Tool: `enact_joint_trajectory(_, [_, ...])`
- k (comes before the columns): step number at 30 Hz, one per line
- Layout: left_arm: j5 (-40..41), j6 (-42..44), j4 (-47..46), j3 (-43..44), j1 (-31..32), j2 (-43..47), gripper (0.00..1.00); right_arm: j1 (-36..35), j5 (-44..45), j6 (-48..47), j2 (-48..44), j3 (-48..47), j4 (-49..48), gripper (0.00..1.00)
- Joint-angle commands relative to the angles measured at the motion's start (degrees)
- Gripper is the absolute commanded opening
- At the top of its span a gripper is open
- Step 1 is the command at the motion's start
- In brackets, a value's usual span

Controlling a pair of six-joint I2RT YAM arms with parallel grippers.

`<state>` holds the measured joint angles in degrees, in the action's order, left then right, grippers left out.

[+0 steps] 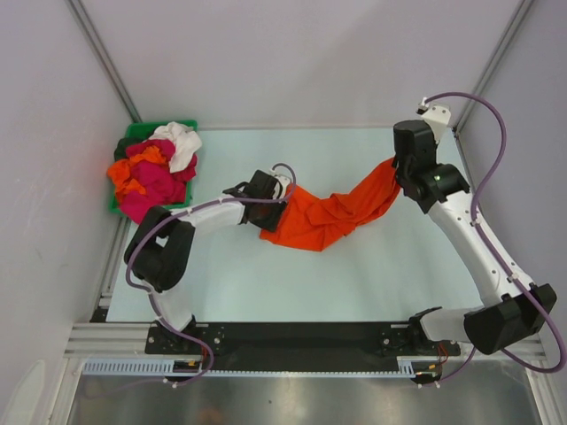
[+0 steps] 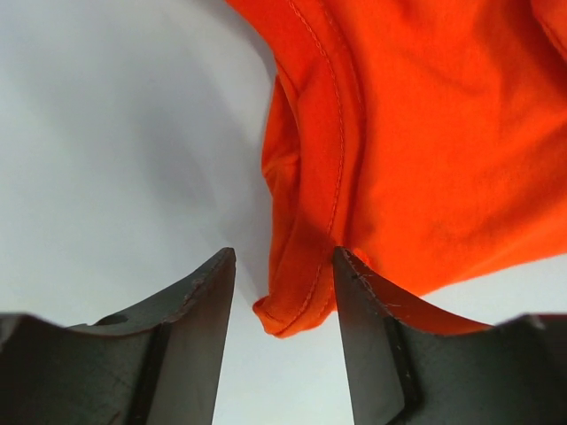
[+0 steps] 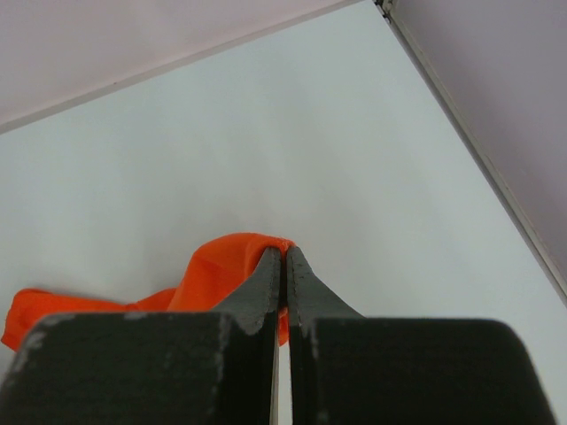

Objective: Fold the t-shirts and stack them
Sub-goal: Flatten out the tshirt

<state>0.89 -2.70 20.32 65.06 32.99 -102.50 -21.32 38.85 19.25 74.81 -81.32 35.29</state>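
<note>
A bright orange t-shirt (image 1: 330,212) lies stretched and crumpled across the middle of the table. My right gripper (image 3: 284,251) is shut on its right end (image 3: 221,266) and holds that end up at the far right. My left gripper (image 2: 283,261) is open at the shirt's left end, with a hemmed corner of orange cloth (image 2: 301,292) hanging between the two fingers, not pinched. More t-shirts in magenta, orange and white (image 1: 155,170) are heaped in the bin at the far left.
A green plastic bin (image 1: 135,135) stands at the far left corner of the table. White walls and metal frame posts (image 1: 106,62) close in the back and sides. A rail (image 3: 469,142) runs along the table's near edge.
</note>
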Motion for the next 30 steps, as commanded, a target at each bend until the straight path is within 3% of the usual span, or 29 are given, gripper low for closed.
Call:
enact_joint_trajectory(1, [-2.38,-0.91,-0.46,-0.98,0.05,3.54,0.53,-0.91,0.44,1.32,0.6,-0.07,-2.06,0.0])
enact_joint_trajectory(5, [-2.82,-0.55,-0.28,-2.21,0.05,3.18,0.47,-1.97,0.79,1.59,1.13,-0.07,-2.33,0.0])
enact_joint_trajectory(8, [-3.26,-0.46,-0.28,-2.48,0.05,2.74,0.31,-2.41,1.05,1.93,1.39,0.19,-2.33,0.0])
enact_joint_trajectory(10, [-3.35,-0.46,0.07,-2.22,0.05,2.04,0.15,-2.58,1.14,2.02,1.57,0.19,-2.15,0.0])
enact_joint_trajectory(11, [-3.09,-0.46,0.34,-1.87,0.05,1.87,0.0,-2.67,1.31,2.02,1.57,0.11,-2.15,0.0])
enact_joint_trajectory(16, [0.68,0.67,1.3,0.68,-0.38,5.37,0.0,-2.59,1.49,0.89,1.83,-0.86,-2.24,0.0])
enact_joint_trajectory(18, [1.66,1.38,3.76,5.59,-1.87,8.79,0.0,-1.45,1.4,-0.52,2.88,-3.83,-1.89,0.0])
enact_joint_trajectory(21, [0.09,1.64,9.2,18.66,-7.93,11.35,0.0,4.69,0.88,-3.59,3.42,-12.61,-1.62,0.0])
enact_joint_trajectory(22, [-0.18,1.91,12.52,26.88,-11.08,11.53,0.0,5.58,1.48,-5.86,3.24,-14.38,-2.41,0.0])
enact_joint_trajectory(25, [0.78,4.0,17.37,40.88,-15.4,11.35,0.0,5.76,4.83,-7.47,2.63,-18.43,-4.35,0.0])
enact_joint_trajectory(30, [2.28,5.16,18.53,49.11,-21.46,13.9,0.0,6.29,5.01,-5.8,0.79,-15.91,-5.74,0.0])
